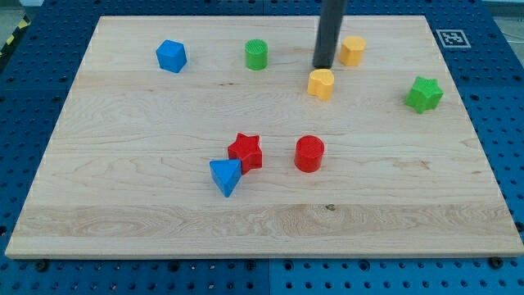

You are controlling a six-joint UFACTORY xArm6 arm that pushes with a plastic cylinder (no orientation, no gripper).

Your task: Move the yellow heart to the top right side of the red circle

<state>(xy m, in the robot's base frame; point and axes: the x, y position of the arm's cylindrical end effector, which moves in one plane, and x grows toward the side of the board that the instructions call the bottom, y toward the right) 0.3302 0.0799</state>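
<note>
The yellow heart lies in the upper middle of the wooden board. The red circle stands below it, near the board's centre. My tip is the lower end of the dark rod, just above the yellow heart on its top side, close to it or touching it. A second yellow block, a hexagon, sits to the right of the rod.
A red star and a blue triangle lie left of the red circle. A green cylinder and a blue pentagon-like block are at the top left. A green star is at the right.
</note>
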